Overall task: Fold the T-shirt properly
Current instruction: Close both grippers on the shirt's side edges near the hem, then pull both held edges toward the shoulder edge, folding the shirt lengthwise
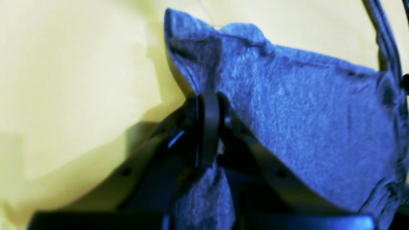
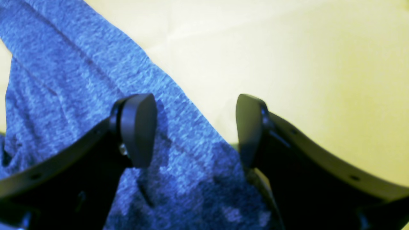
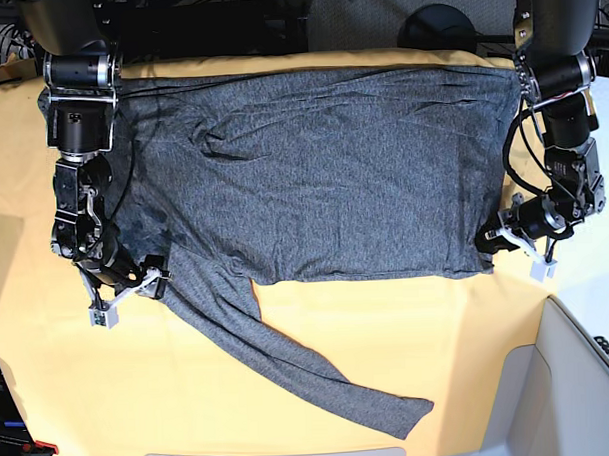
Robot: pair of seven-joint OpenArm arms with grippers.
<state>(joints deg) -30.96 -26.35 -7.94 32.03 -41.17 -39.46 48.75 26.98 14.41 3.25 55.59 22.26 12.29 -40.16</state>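
Now the T-shirt (image 3: 323,177) lies spread flat on the yellow cloth (image 3: 288,339), body square across the middle, one long sleeve trailing diagonally toward the near edge. From the base view only that one sleeve shows clearly; the other I cannot make out.

Over at the bottom corner of the hem, the left gripper (image 1: 209,95) has its jaws pinched together on a tuck of the grey fabric, the corner standing up in a little peak above them. At the shoulder side, the right gripper (image 2: 195,127) sits with its jaws apart, straddling the edge of the shirt, one finger over the fabric and the other over bare cloth, nothing caught.

The step looks like securing both near corners for a fold. To do it well, I'd say the right jaws need to close on the shirt's edge alone, not on the yellow cloth beneath, and bite deep enough that the knit won't slip. Then both arms should lift evenly, since soft knit sags and bunches if one side leads.

Count: one shirt, one cloth, two grippers.
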